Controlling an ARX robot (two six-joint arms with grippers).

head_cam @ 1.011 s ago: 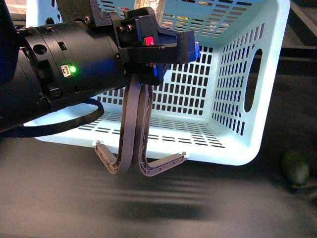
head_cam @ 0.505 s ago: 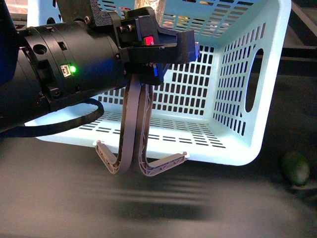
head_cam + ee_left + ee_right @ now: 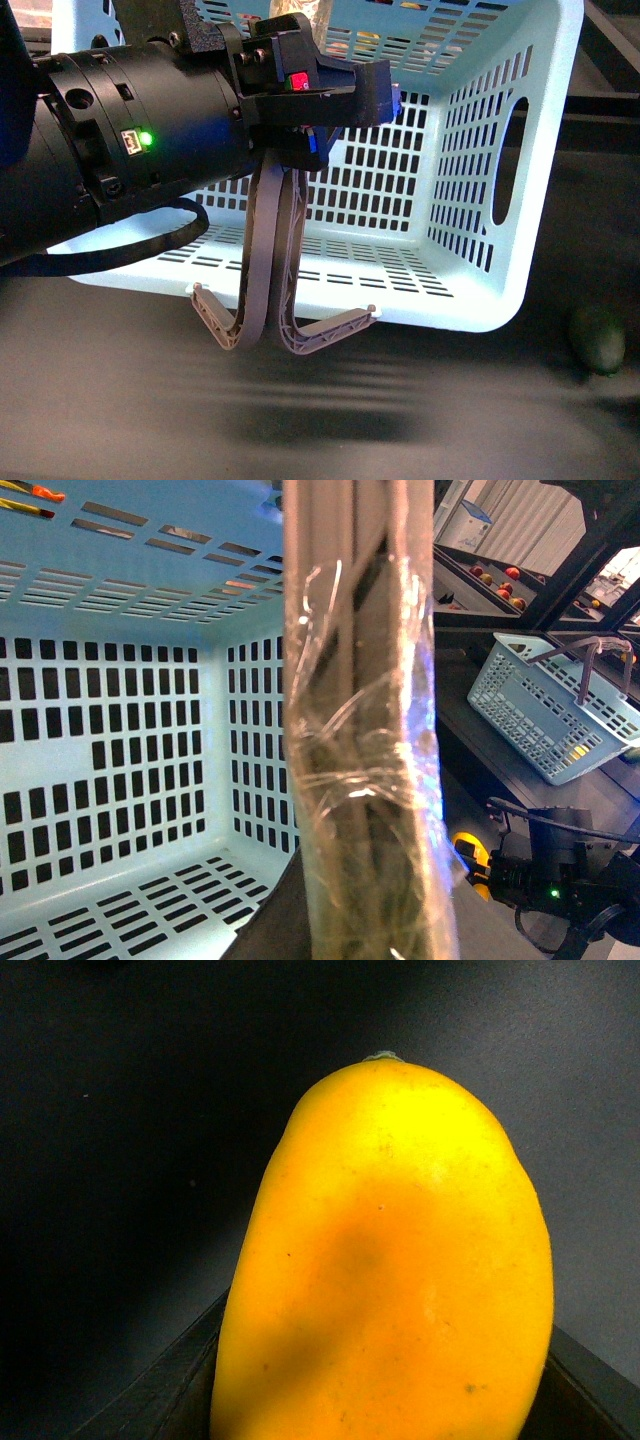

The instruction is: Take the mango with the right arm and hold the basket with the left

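The light-blue basket (image 3: 470, 190) hangs tilted above the dark table, its open side facing the front camera. My left gripper (image 3: 305, 105) is shut on its grey-brown swing handle (image 3: 262, 260), which loops below the jaws. In the left wrist view the film-wrapped handle (image 3: 360, 740) crosses in front of the basket's slotted inside (image 3: 110, 730). The yellow-orange mango (image 3: 390, 1270) fills the right wrist view, pinched between the dark jaws. From the left wrist camera the mango (image 3: 466, 852) shows in my right gripper (image 3: 500, 875), low beside the basket. The right arm is out of the front view.
A dark green oval fruit (image 3: 598, 338) lies on the table right of the basket. A second light-blue basket (image 3: 555, 715) stands on a table farther back, with small round fruits (image 3: 495, 578) behind it. The big black left arm (image 3: 110, 150) fills the front view's left.
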